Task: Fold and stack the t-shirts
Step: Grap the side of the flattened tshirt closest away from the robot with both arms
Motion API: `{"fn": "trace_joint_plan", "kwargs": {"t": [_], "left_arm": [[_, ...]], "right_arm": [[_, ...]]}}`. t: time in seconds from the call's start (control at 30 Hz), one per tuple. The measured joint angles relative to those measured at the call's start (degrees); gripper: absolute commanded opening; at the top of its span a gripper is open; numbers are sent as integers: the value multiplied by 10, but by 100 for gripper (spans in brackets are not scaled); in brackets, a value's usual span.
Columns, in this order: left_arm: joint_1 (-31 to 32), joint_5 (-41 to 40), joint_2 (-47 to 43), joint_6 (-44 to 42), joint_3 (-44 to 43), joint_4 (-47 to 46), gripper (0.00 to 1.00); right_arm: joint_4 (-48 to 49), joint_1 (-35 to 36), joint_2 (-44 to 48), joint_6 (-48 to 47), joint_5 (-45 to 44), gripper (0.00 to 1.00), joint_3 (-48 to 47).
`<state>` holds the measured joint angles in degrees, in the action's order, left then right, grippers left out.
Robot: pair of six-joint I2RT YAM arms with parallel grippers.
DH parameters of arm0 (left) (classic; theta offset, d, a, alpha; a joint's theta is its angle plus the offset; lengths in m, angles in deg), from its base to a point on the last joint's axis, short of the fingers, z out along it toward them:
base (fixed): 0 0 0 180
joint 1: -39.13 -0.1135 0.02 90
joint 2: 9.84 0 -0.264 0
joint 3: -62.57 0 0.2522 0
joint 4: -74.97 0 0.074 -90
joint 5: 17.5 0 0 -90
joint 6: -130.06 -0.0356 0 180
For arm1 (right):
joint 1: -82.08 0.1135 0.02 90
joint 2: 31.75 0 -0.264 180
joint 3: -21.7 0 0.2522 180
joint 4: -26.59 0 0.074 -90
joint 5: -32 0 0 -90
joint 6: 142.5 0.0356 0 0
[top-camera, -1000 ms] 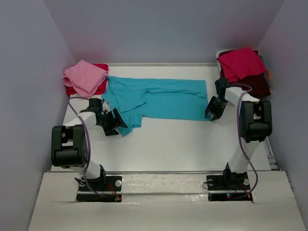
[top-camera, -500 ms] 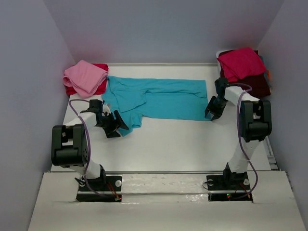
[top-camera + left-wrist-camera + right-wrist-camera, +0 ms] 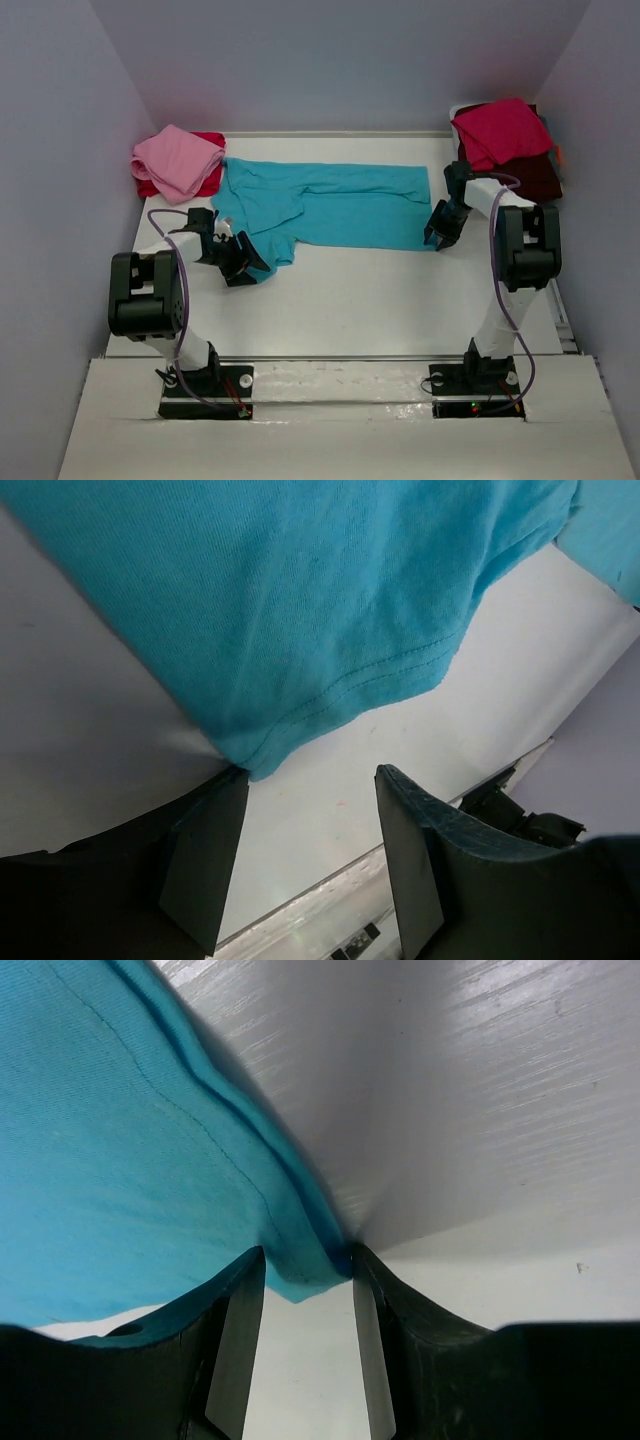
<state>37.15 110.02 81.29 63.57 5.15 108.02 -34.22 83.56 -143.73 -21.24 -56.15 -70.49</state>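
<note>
Turquoise t-shirt (image 3: 330, 205) lies lengthwise across tabletop (image 3: 380, 300); right claw (image 3: 305, 1305) open around its corner, left claw (image 3: 310, 850) spread at hem.

red shirt (image 3: 208, 183) mostly hidden under pink shirt (image 3: 177, 159), dark maroon shirt (image 3: 538, 176) half covered by crimson shirt (image 3: 500, 131)

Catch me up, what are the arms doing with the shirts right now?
Both arms are working the turquoise t-shirt spread across the table. The left gripper is open at the shirt's near-left hem corner, not yet clamped on it. The right gripper has the near-right corner between its fingers. A pink shirt sits on a red one back left; a crimson shirt tops the pile back right.
</note>
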Motion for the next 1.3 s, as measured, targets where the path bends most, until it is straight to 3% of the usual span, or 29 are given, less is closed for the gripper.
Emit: {"fn": "trace_joint_plan", "kwargs": {"t": [0.1,0.3,0.67,0.87,1.0,1.07,1.2,1.3], "left_arm": [[0,-2,4,0,0,0,53],[0,-9,13,-2,0,1,45],[0,-26,21,-5,0,2,15],[0,-24,22,-5,0,1,6],[0,-24,22,-5,0,1,6],[0,-24,22,-5,0,1,6],[0,-24,22,-5,0,1,6],[0,-25,21,-5,0,2,6]], "right_arm": [[0,0,-1,0,1,46,0],[0,0,-1,0,1,46,-1],[-3,0,-2,0,1,46,-3],[-5,0,-4,0,1,46,-5],[-5,1,-7,-2,3,45,-8],[-6,1,-9,-2,4,42,-10],[-5,1,-12,-5,7,14,-13],[-5,1,-13,-4,8,10,-14]]}}
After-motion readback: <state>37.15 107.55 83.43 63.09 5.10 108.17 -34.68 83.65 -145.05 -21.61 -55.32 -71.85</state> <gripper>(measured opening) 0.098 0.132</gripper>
